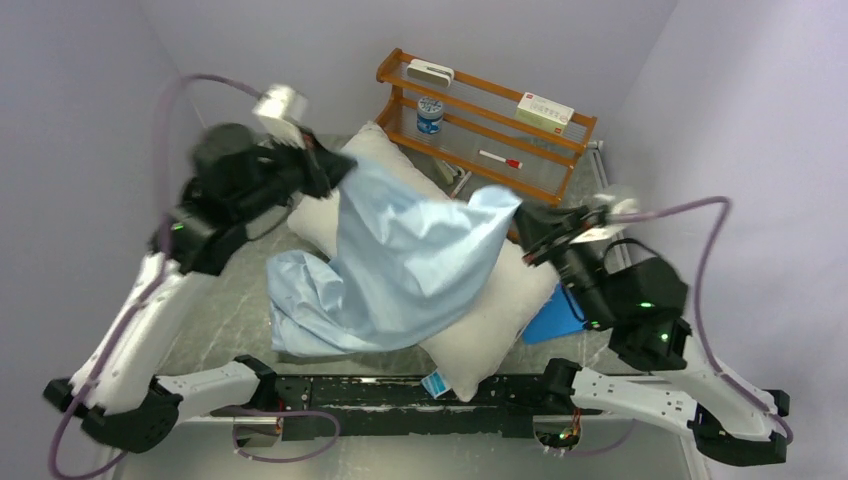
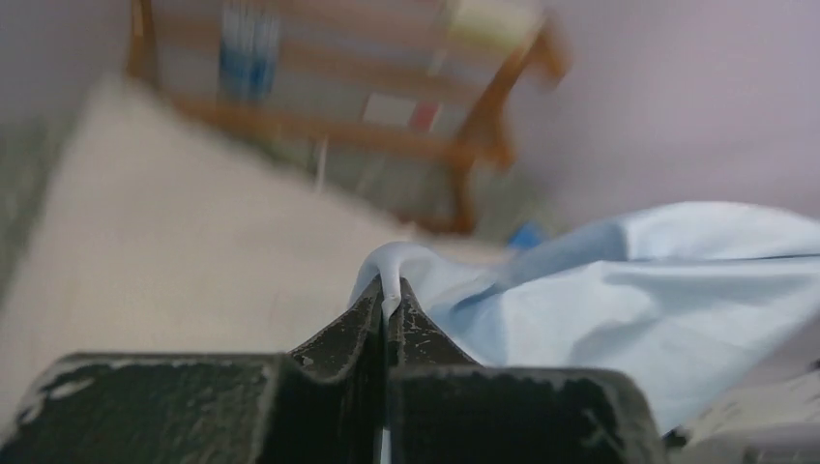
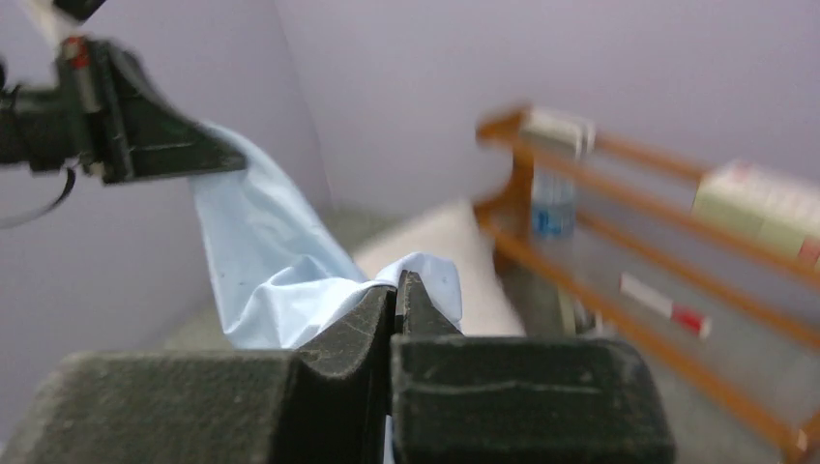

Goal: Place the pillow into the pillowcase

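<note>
The off-white pillow (image 1: pixel 490 320) lies diagonally on the table, its blue-and-white tag (image 1: pixel 434 384) at the near end. The pale blue pillowcase (image 1: pixel 400 260) hangs stretched above it between both grippers, its lower part bunched on the table at the left. My left gripper (image 1: pixel 340 170) is shut on the pillowcase's far-left edge (image 2: pixel 392 266). My right gripper (image 1: pixel 522 222) is shut on its right corner (image 3: pixel 421 271). The pillow also shows in the left wrist view (image 2: pixel 174 222) and in the right wrist view (image 3: pixel 440 242). The left gripper shows in the right wrist view (image 3: pixel 227 159).
A wooden rack (image 1: pixel 490 110) stands at the back with a can (image 1: pixel 430 113), boxes (image 1: pixel 545 110) and a marker (image 1: pixel 500 159). A flat bright-blue sheet (image 1: pixel 555 320) lies under the right arm. Purple walls close in on both sides.
</note>
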Robot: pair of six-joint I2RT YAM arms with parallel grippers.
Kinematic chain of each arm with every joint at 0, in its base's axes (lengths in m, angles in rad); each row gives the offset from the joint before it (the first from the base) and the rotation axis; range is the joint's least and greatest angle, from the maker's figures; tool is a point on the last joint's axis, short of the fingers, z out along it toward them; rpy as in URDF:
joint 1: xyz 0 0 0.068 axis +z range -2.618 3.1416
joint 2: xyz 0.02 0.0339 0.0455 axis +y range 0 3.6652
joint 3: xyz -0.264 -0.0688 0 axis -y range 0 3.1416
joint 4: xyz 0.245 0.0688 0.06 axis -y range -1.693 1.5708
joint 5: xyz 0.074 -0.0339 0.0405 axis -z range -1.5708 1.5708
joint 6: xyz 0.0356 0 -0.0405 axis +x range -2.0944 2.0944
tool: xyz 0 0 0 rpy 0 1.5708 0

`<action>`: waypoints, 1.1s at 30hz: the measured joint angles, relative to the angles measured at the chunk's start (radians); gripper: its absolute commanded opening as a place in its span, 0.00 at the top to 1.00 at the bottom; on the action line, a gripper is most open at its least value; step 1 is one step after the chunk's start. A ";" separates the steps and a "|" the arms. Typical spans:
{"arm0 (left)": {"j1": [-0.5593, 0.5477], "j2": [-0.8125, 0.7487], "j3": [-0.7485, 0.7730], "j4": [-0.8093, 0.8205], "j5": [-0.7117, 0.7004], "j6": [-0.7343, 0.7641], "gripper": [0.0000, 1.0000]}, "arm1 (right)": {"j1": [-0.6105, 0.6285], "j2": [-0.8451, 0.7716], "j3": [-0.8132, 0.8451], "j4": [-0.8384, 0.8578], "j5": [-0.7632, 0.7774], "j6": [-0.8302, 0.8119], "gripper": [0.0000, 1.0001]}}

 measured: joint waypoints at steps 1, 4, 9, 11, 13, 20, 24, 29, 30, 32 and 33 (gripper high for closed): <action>0.000 -0.010 0.077 0.019 -0.005 -0.009 0.95 | 0.000 0.012 0.047 0.047 -0.003 -0.041 1.00; 0.000 -0.057 0.259 0.109 -0.004 -0.050 0.95 | 0.000 0.030 0.163 0.193 -0.029 -0.147 1.00; 0.000 -0.132 0.437 0.297 0.042 -0.146 0.95 | 0.000 0.034 0.324 0.384 -0.121 -0.280 1.00; -0.008 -0.138 0.460 0.373 0.105 -0.197 0.95 | 0.002 0.042 0.373 0.424 -0.194 -0.312 1.00; -0.009 -0.132 0.460 0.418 0.148 -0.238 0.95 | 0.002 0.048 0.390 0.446 -0.236 -0.331 1.00; -0.009 -0.087 0.458 0.440 0.114 -0.257 0.95 | 0.002 0.114 0.474 0.503 -0.245 -0.421 1.00; -0.009 -0.085 0.451 0.409 -0.056 -0.153 0.95 | 0.002 0.229 0.532 0.545 -0.198 -0.515 1.00; -0.008 -0.025 0.476 0.301 -0.487 0.033 0.95 | -0.006 0.507 0.611 0.599 -0.077 -0.652 1.00; -0.008 -0.008 0.462 0.293 -0.562 0.065 0.95 | -0.019 0.575 0.622 0.598 -0.062 -0.666 1.00; -0.005 0.024 0.380 0.301 -0.734 0.137 0.95 | -0.064 0.707 0.647 0.577 -0.066 -0.657 1.00; 0.002 0.036 0.332 0.317 -0.803 0.165 0.95 | -0.097 0.776 0.655 0.558 -0.082 -0.634 1.00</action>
